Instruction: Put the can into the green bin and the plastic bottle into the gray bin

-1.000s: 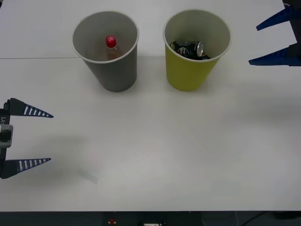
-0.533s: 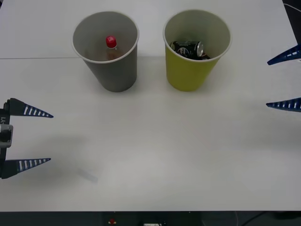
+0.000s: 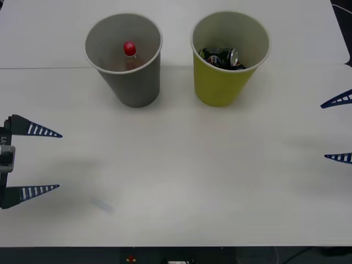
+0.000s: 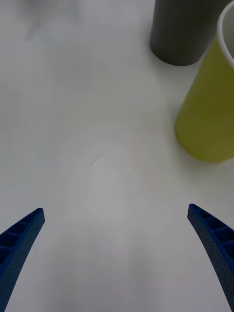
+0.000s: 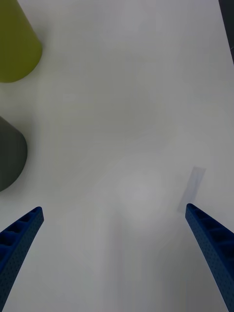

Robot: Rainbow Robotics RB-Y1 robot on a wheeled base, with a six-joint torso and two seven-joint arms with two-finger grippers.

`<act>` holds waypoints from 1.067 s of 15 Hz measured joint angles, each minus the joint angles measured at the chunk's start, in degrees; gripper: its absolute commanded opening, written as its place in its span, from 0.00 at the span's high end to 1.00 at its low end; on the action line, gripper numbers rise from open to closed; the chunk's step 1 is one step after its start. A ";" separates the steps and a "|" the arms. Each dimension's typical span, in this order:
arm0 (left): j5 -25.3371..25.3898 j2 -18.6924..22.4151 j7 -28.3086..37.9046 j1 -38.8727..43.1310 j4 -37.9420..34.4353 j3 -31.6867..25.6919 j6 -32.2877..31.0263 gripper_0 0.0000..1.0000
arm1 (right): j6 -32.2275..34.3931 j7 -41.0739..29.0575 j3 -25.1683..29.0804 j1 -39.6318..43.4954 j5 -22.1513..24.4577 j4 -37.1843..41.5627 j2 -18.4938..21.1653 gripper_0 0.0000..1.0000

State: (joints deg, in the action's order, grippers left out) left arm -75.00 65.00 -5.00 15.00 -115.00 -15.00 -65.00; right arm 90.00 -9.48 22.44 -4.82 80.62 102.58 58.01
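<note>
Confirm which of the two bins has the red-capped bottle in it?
The gray bin, on the robot's left of the pair; the plastic bottle stands inside it. The green bin beside it holds the can instead.

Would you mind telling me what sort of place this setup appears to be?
Probably a robot test bench: a plain white table, a gray bin and a green bin for sorting, and open blue tools at both sides.
</note>
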 measured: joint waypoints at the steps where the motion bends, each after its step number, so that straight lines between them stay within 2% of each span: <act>1: 0.00 0.00 0.00 0.00 0.00 0.00 0.00 0.00 | 0.00 0.14 0.60 1.48 0.02 0.58 0.00 0.00; 5: 0.00 0.00 0.00 0.00 0.00 0.00 0.00 0.00 | 0.00 0.42 2.87 7.07 0.04 3.27 -0.40 0.00; 10: 0.00 0.00 0.00 0.00 0.00 0.00 0.00 0.00 | -1.53 1.66 6.12 13.90 1.44 9.40 -5.19 0.00; 13: 0.00 0.00 0.00 0.00 0.00 0.00 0.00 0.00 | -2.79 2.47 7.33 16.73 3.85 12.82 -7.49 0.00; 16: 0.00 0.00 0.00 0.00 0.00 0.00 0.00 0.00 | -2.97 2.62 7.80 17.07 4.29 13.35 -7.97 0.00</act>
